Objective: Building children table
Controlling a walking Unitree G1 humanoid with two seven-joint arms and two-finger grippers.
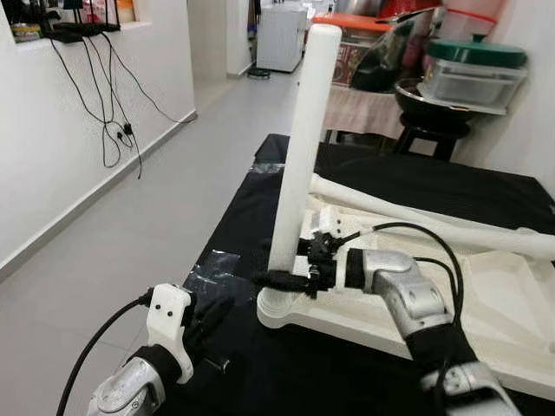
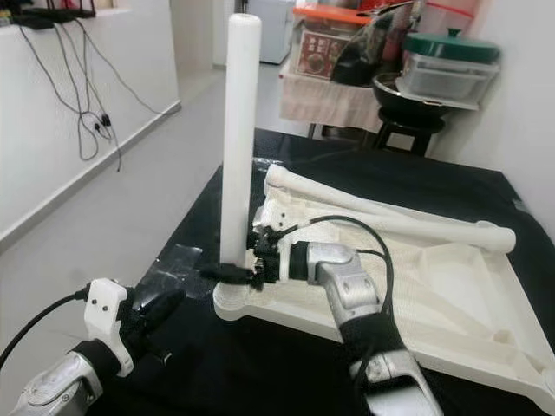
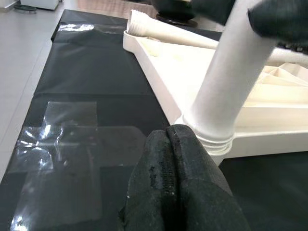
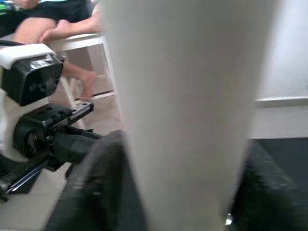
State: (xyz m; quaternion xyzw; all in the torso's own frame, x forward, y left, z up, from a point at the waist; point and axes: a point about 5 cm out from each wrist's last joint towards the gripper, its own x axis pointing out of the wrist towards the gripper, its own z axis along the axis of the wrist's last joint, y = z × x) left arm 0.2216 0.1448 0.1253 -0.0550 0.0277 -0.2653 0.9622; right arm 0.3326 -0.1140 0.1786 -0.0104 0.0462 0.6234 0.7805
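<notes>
Standing upright at the centre of the head views, a white table leg [image 1: 299,147] rose from the near corner socket of an upturned white tabletop [image 1: 512,303], which lay on a black sheet [image 1: 260,208] across the middle and right of the frame. The right gripper [image 1: 284,264] sat at the lower centre, its two black fingers closed around the leg just above the threaded base; in the right wrist view the white shaft ran between the two dark fingers [image 4: 91,187]. A second white leg [image 2: 390,221] lay on its side across the tabletop, toward the upper right of the frame. The left gripper [image 1: 206,322] hung at the lower left, off the tabletop's corner, its fingers pressed together and holding nothing, as the left wrist view showed. Clear tape [image 3: 62,144] was stuck on the black sheet near it. Cables [image 1: 108,104] dangled down the white wall at the upper left.
</notes>
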